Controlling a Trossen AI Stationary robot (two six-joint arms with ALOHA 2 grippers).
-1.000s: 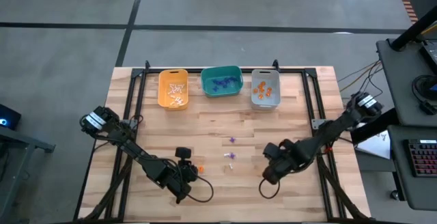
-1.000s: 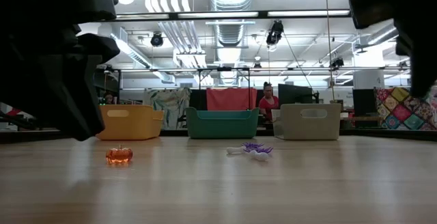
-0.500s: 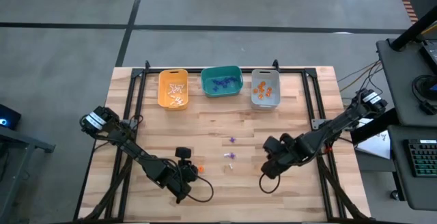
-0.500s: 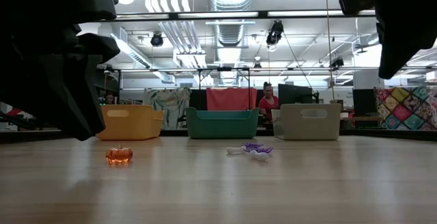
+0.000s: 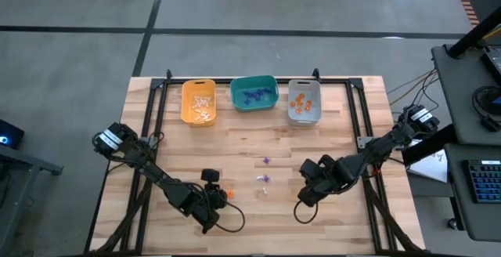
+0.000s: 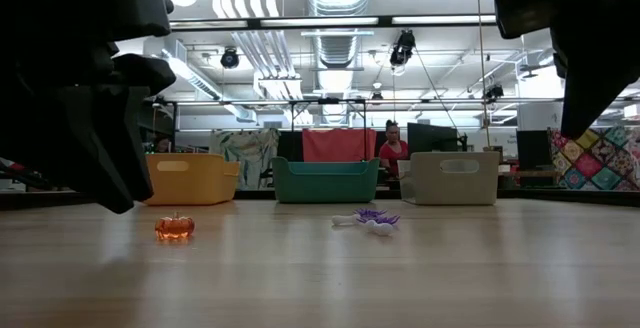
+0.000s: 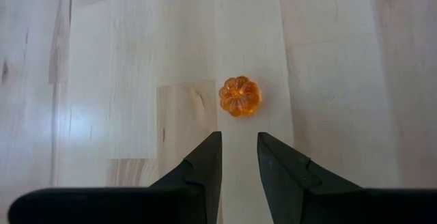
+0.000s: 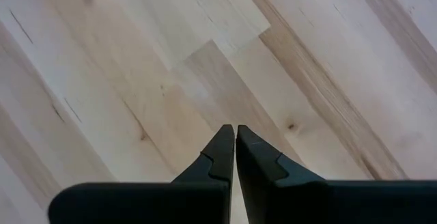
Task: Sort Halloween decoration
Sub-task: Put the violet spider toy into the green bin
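Bins hold most trinkets; an orange pumpkin (image 7: 240,96) waits just ahead of the left gripper's (image 7: 239,145) slightly parted, empty fingers.

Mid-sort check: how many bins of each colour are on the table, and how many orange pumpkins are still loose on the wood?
Yellow bin: 1
Teal bin: 1
Grey bin: 1
Loose orange pumpkin: 1
Total: 4 (3 bins and 1 loose pumpkin)
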